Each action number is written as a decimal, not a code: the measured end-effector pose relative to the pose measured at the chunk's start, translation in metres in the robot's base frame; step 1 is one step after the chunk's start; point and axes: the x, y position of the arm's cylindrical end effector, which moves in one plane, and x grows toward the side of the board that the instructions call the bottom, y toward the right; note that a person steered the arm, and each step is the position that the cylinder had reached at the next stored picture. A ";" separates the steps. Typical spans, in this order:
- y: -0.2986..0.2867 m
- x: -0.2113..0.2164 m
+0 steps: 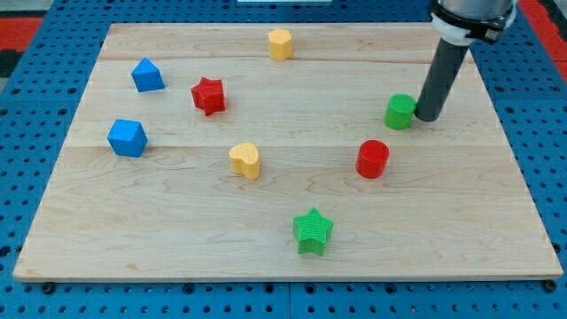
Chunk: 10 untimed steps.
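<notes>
My tip [426,117] rests on the wooden board [159,221] at the view's right, just right of the green cylinder [400,112] and touching or almost touching it. Below and left of that pair stands the red cylinder [373,159]. A green star [313,230] lies lower, near the view's bottom. The yellow heart [245,160] sits in the middle. Further left are the red star [208,95], one blue block [147,75] with a peaked top and a blue cube-like block [127,137]. A yellow hexagonal block [280,43] is at the view's top.
The board lies on a blue perforated table [27,177]. Red patches show at the top corners of the view. The arm's white and dark housing [469,18] hangs over the board's upper right corner.
</notes>
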 end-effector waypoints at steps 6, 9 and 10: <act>0.000 0.023; 0.013 0.033; 0.016 0.038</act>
